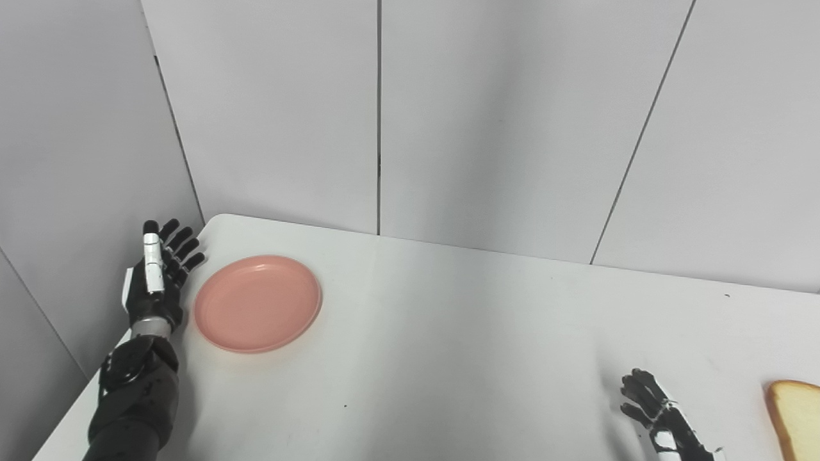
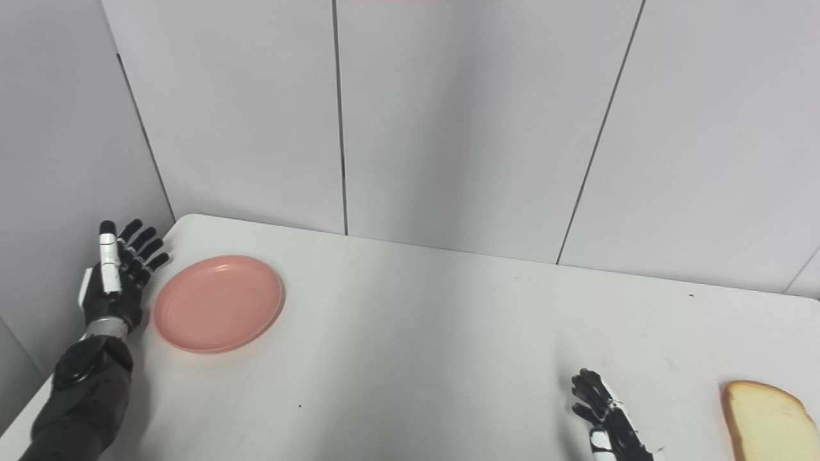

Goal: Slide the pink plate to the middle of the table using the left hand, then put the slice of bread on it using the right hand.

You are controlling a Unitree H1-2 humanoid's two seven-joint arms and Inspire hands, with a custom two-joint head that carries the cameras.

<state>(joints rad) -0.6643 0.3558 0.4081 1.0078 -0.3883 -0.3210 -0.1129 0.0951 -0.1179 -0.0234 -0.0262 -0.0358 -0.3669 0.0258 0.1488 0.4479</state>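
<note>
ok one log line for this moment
left hand: open, beside pink plate, left of it | right hand: open, holding nothing | bread slice: on table, right

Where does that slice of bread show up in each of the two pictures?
Left eye view: the slice of bread sits at the bottom right corner, cut off by the picture's edge.
Right eye view: the same bread, bottom right, more of it showing.
Shared landmark: the right hand lies just to its left in both.

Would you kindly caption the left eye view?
Open left hand beside round pink plastic plate; bread slice waits far right.
</note>
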